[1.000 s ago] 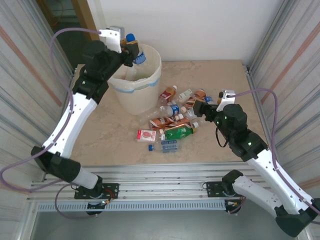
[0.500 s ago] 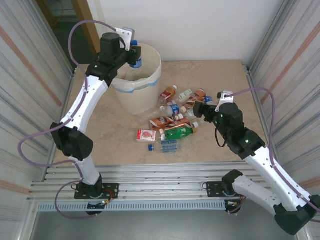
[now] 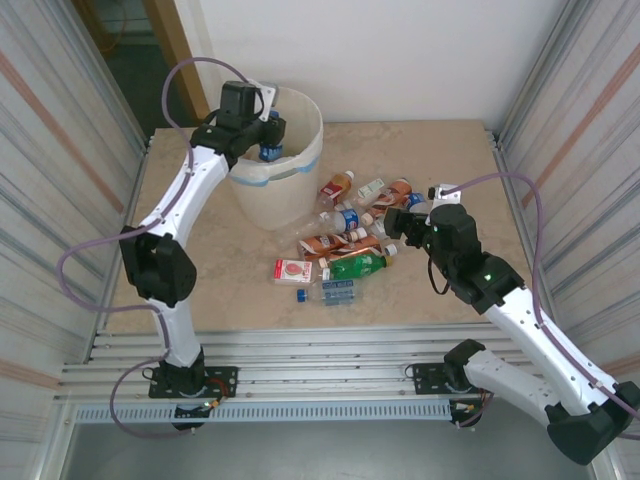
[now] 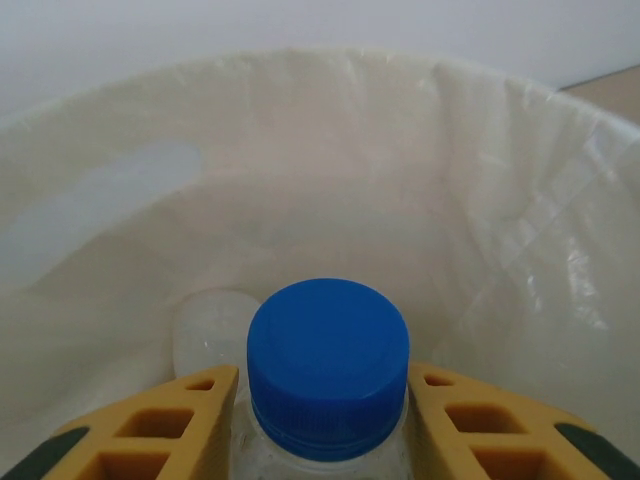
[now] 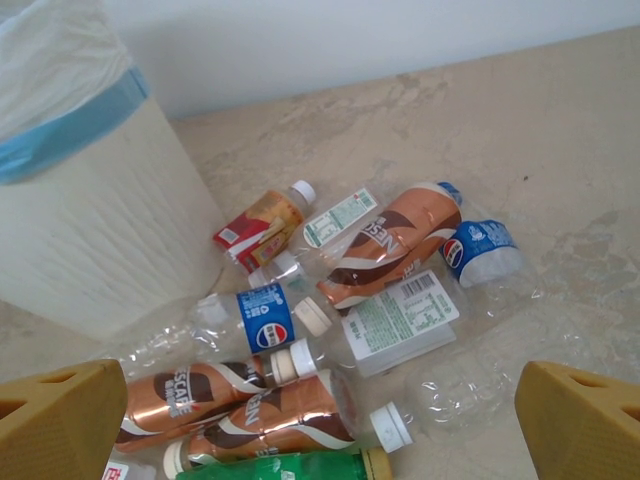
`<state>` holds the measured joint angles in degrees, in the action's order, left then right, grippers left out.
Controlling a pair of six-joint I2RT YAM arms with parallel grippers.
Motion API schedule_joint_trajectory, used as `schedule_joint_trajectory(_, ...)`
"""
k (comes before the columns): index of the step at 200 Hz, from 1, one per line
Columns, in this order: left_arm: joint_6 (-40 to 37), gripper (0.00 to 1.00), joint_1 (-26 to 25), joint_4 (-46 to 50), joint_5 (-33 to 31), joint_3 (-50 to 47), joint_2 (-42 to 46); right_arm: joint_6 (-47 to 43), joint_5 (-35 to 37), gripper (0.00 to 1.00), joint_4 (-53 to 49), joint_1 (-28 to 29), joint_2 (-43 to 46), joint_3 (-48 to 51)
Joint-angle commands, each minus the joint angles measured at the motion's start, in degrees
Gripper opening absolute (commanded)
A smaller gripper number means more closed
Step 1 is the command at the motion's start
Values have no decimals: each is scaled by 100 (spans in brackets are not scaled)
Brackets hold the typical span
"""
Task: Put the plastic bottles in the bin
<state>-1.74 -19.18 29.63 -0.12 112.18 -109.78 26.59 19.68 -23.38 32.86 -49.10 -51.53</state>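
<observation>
The cream-white bin [image 3: 285,200] with a blue tape band stands at the back left. My left gripper [image 3: 268,140] hangs over its mouth, shut on a clear bottle with a blue cap [image 4: 328,360]; its yellow fingers [image 4: 150,425] press both sides of the neck. Below, inside the pale liner [image 4: 450,200], lies another clear bottle [image 4: 210,330]. Several plastic bottles [image 3: 350,235] lie heaped on the table right of the bin: brown-labelled ones [image 5: 400,240], a blue-labelled one [image 5: 265,320], a green one [image 5: 290,467]. My right gripper [image 3: 395,222] hovers open well above the heap's right side, nothing between its fingers [image 5: 60,425].
A pink-labelled bottle [image 3: 293,270] and a clear blue-capped bottle [image 3: 301,295] lie at the heap's near edge. Corrugated metal walls [image 3: 60,180] close both sides. Bare marble tabletop [image 3: 450,160] extends behind and right of the heap. The bin's wall [image 5: 90,220] stands close left of the bottles.
My left arm has swung right and lowered, carrying the blue-capped bottle from above the bin's back-left rim down into its mouth. The right gripper has lowered slightly.
</observation>
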Motion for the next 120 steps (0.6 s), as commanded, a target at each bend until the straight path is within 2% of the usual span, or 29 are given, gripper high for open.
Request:
schedule_joint_trajectory(1,-80,18,33,186,-92,139,-48,152,47,98,-86,-60,-3,-173)
schedule_joint_trajectory(12,-56,24,37,227,-84,139,-83,158,53,98,-89,-69,-11,-173)
schedule_joint_trajectory(39,-45,48,37,323,42,236,-149,165,46,98,-88,-79,-21,-173)
schedule_joint_trajectory(68,15,64,30,480,171,497,-193,164,51,98,-87,-94,-14,-155)
schedule_joint_trajectory(120,176,72,27,590,251,799,63,194,132,98,-119,-127,6,-130)
